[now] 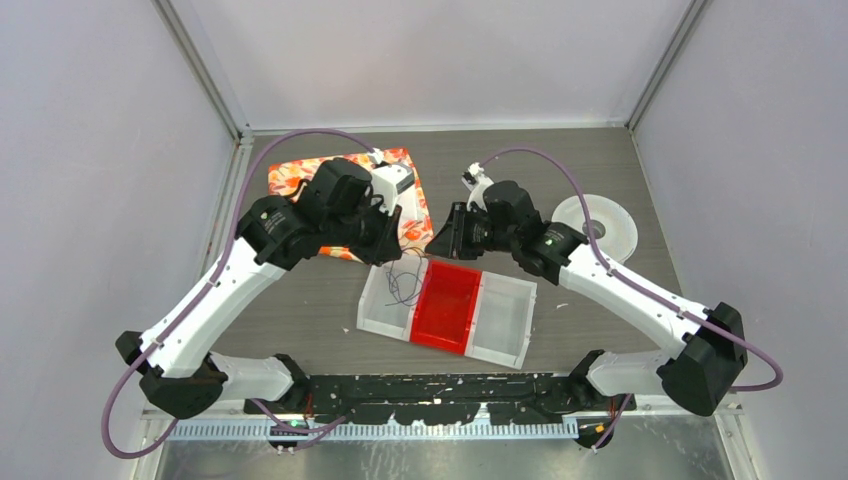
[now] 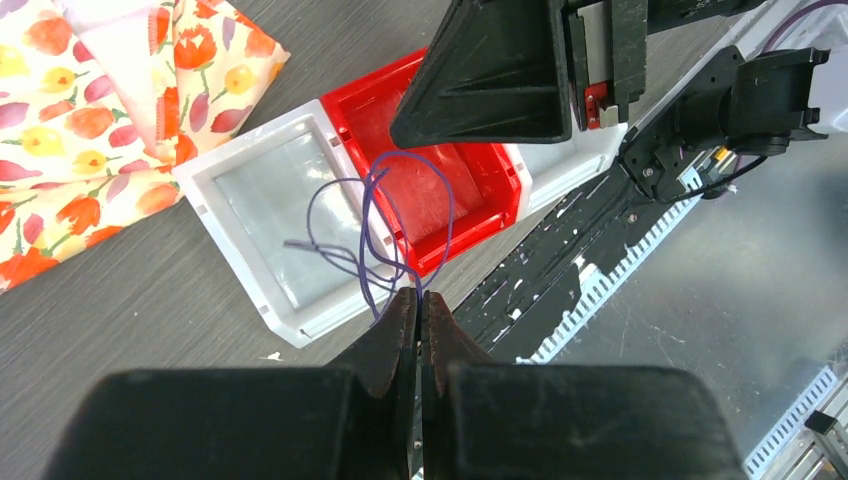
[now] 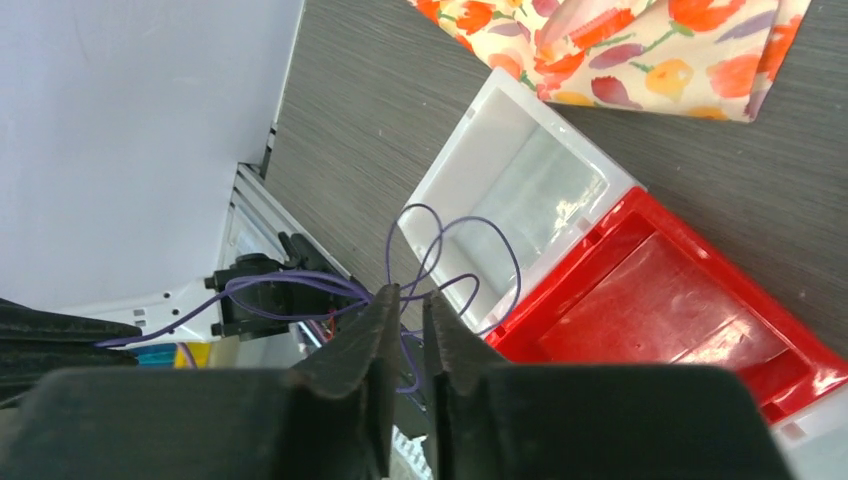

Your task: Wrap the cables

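Observation:
The cable (image 1: 403,283) is a hair-thin purple-blue wire in loose loops, hanging over the left white bin (image 1: 385,300) and the red bin (image 1: 448,305). My left gripper (image 1: 395,248) is shut on the cable (image 2: 378,215), which runs into its tips (image 2: 420,293). My right gripper (image 1: 447,240) stands close to the right of it. In the right wrist view its jaws (image 3: 411,293) stand a small gap apart, with strands of the cable (image 3: 470,225) passing between and in front of them. Whether the strands touch the pads is unclear.
The three joined bins end in a second white bin (image 1: 505,318) on the right. A floral cloth (image 1: 300,175) lies at the back left under the left arm. A white disc (image 1: 610,225) lies at the right. A black rail (image 1: 440,390) runs along the near edge.

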